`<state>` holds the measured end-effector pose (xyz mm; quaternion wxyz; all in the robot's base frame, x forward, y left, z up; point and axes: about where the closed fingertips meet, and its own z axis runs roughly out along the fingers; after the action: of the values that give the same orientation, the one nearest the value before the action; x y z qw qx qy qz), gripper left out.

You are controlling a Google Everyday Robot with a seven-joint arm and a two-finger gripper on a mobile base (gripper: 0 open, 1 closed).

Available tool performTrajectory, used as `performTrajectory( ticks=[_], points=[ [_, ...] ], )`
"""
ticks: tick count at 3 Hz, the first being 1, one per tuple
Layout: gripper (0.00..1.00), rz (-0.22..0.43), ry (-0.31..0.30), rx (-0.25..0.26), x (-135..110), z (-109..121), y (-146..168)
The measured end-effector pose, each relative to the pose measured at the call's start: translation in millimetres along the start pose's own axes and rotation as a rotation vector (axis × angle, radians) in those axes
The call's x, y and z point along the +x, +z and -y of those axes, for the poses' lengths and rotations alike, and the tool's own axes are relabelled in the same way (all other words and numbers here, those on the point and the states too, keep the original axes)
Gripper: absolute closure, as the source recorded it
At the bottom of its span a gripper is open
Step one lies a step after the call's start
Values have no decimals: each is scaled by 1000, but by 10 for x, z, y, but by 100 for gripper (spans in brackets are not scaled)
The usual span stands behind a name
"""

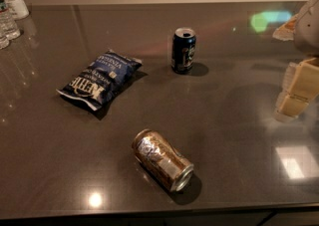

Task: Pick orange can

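Observation:
The orange can (162,160), coppery with shiny silver patches, lies on its side near the front edge of the dark table (234,135), its silver end pointing to the front right. My gripper (298,90), with pale blocky fingers, hangs at the right edge of the camera view, above the table and well to the right of and behind the can. It touches nothing.
A dark navy-blue can (183,51) stands upright behind the orange can, top open. A dark blue chip bag (99,79) lies to the left. Clear water bottles (11,10) stand at the far left corner. The table's front edge runs just below the orange can.

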<state>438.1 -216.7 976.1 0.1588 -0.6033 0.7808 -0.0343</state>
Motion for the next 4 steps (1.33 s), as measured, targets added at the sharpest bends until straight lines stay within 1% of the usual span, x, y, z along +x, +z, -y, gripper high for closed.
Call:
performTrajectory(
  ticks=[1,2,3,4],
  points=[
    [0,12,26,-44,-238,-186,116],
    [0,32,90,-140,-676,-588,318],
    [0,30,129,-205,-960,-901,429],
    [0,10,133,-246,-1201,-1172,473]
  ],
)
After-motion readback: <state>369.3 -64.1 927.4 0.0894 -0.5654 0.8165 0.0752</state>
